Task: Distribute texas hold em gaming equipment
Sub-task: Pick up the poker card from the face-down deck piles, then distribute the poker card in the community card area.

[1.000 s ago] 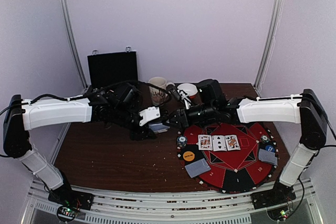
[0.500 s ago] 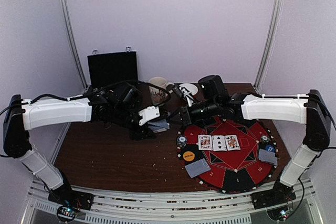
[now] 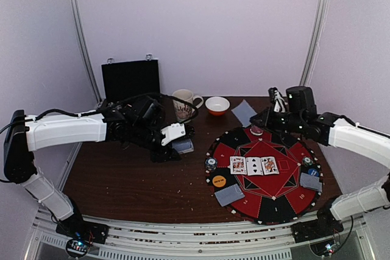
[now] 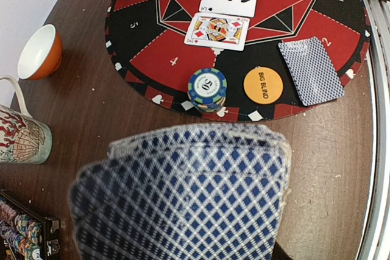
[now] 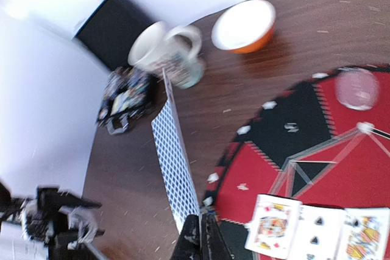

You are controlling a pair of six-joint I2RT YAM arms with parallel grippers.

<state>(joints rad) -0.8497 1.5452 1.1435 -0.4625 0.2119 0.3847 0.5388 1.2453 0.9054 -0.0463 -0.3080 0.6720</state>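
The right gripper (image 5: pixel 200 231) is pinched shut on a single card (image 5: pixel 175 172), gripped by its lower edge so that it stands nearly on edge with its grey-blue back showing. It hangs over the far part of the table, just beyond the far rim of the round mat (image 3: pixel 286 202). The card looks bound for the right end of the row of three face-up cards. To do this well, bring it low over the free spot there and tip it flat. Let go only once it lies on the felt, so it neither flips nor slides.

The left gripper (image 3: pixel 175 143) is closed on the deck (image 4: pixel 183 196) and holds it above the table left of the mat, clear of the route.

The mat's left and right edges are already served. A face-down hand (image 3: pixel 229 195) lies at the near left, beside the orange BIG BLIND button (image 4: pixel 263 85) and a chip stack (image 4: pixel 207 87). Another face-down hand (image 3: pixel 311 181) lies on the right.

Three face-up cards (image 3: pixel 254 165) sit in a row at the centre, and the fingers should not brush them. A clear disc (image 5: pixel 357 87) rests on the far rim, close to the gripper, and is the likeliest thing to get knocked. An orange bowl (image 3: pixel 217 106), a mug (image 3: pixel 183 105) and the black case (image 3: pixel 130 80) stand further back and to the left, off the path.
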